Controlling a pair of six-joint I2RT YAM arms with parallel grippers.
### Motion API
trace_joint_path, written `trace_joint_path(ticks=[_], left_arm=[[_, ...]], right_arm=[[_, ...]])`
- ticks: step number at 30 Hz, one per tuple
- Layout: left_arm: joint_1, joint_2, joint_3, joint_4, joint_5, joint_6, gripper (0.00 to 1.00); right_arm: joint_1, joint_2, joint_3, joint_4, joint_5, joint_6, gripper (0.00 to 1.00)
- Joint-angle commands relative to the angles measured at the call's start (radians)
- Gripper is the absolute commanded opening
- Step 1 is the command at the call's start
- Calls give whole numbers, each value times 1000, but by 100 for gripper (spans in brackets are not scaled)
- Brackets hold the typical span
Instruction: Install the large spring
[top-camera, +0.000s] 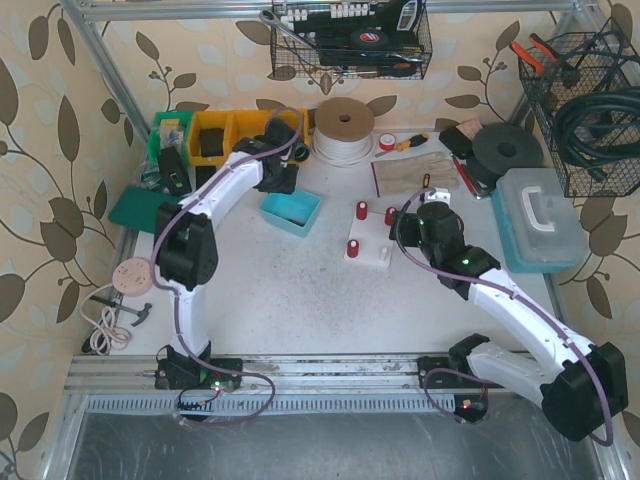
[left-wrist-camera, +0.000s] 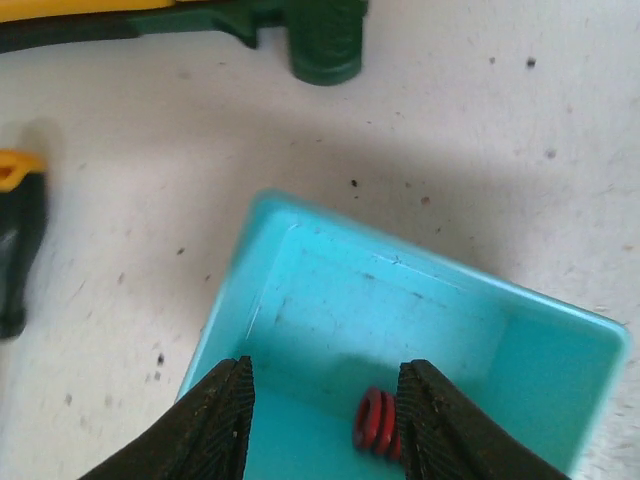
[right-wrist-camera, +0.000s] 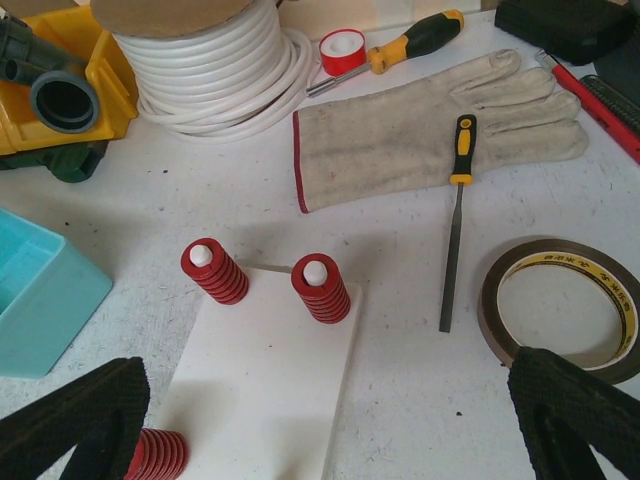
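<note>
In the top view, the bin (top-camera: 286, 222) is set toward the far-left corner of the desk. The left gripper (top-camera: 278, 182) is held over it, presumably because the spring to be installed is stored there. The spring itself cannot be made out here. The plate (top-camera: 372, 257) is laid mid-desk, nearer the far edge, and the right gripper (top-camera: 412, 222) is posted just to its right, probably to be ready for it.

In the left wrist view, the left gripper (left-wrist-camera: 326, 372) is seen spread and aimed into the bin (left-wrist-camera: 560, 372). The spring (left-wrist-camera: 377, 436) is seen lying on the bin floor between the jaws, close to the right one. Contact has not yet been made.

In the right wrist view, the right gripper (right-wrist-camera: 330, 400) is spread wide and nothing is held. It is hung above the plate (right-wrist-camera: 270, 385), where 3 fitted springs (right-wrist-camera: 321, 288) are seated on pegs. So 1 place is judged to be left for the spring, though that place is not shown.
</note>
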Motion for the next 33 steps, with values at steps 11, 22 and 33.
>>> trace_joint_path(ticks=[11,22,33], left_arm=[[-8,-213,-249,14,-111,-699,45],[-9,-102,-255,63,-73,-691,47],[-5,-25,-191,27,-106,-556,34]], right_arm=[[17,-28,27,-1,9,-15,97],[18,-37,24,2,13,-22,97],[18,-36,24,0,21,-23,97]])
